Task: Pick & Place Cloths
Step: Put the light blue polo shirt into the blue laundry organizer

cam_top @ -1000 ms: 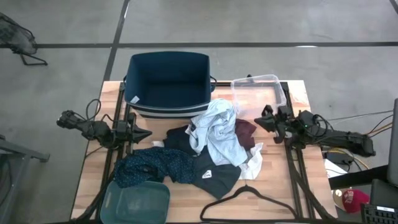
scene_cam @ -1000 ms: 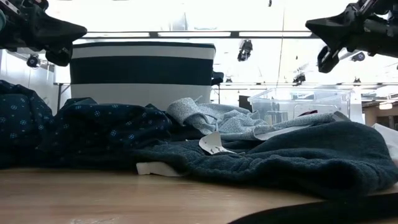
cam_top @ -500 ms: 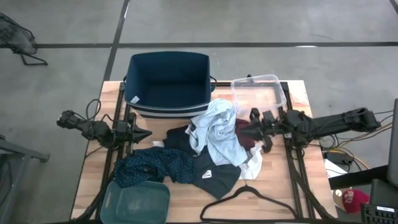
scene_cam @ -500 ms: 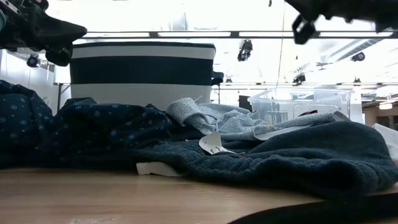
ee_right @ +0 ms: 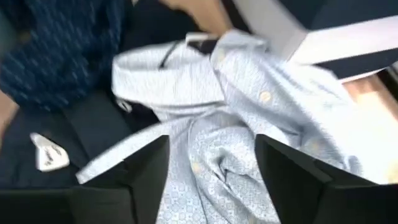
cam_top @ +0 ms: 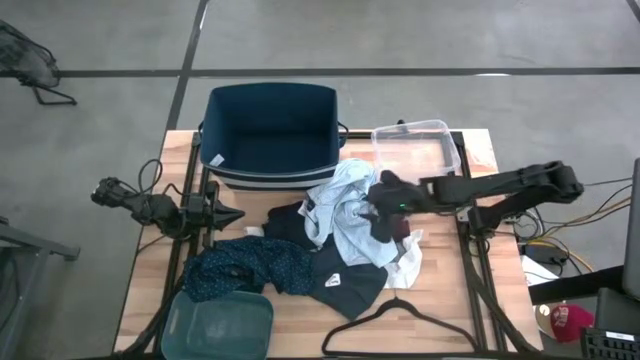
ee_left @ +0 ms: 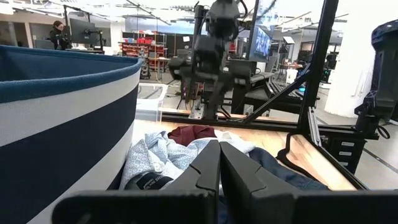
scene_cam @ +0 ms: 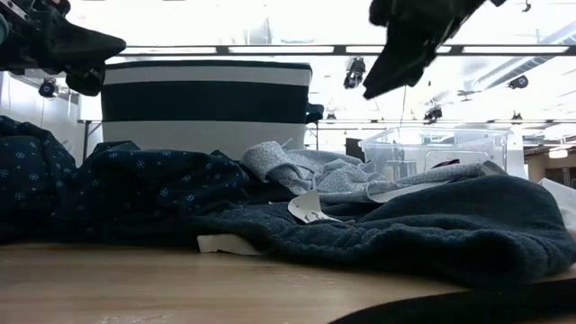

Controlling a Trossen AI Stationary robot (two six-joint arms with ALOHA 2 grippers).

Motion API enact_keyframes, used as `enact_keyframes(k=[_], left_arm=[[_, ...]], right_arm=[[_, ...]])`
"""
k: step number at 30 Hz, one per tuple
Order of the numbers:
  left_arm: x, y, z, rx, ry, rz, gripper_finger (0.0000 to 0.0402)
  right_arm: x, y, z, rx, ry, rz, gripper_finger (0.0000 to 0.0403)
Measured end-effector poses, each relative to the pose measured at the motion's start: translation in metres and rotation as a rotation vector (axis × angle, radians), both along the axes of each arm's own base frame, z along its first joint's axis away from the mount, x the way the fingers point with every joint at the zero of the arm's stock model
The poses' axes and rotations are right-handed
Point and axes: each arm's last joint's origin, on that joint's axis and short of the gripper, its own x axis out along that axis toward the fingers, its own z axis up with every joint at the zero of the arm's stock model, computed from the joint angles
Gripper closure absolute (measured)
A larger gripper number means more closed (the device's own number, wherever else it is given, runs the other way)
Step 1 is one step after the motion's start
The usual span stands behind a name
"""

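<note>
Tabletop was a clothes pile; right end effector, fingers wide, hung over the light blue shirt. Next up: drop, pinch it.

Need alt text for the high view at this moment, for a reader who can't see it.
Overhead, the right arm reaches across the table, its end effector open above a light blue shirt atop a pile of dark clothes. The left end effector waits shut at the table's left side. A navy tub and a clear tub stand behind the pile.
</note>
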Motion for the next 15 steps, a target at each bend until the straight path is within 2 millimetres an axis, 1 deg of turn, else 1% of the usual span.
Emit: enact_keyframes(k=[5,10,15], left_arm=[[0.0,0.0,0.0,0.0,0.0,0.0,0.0388],[0.0,0.0,0.0,0.0,0.0,0.001,0.0388],[0.0,0.0,0.0,0.0,0.0,0.001,0.0388]], right_arm=[[0.027,0.007,-0.035,-0.063,0.149,0.015,0.0117],[0.047,0.008,-0.065,-0.151,0.259,-0.008,0.0079],[0.064,0.009,-0.086,-0.178,0.323,-0.006,0.006]])
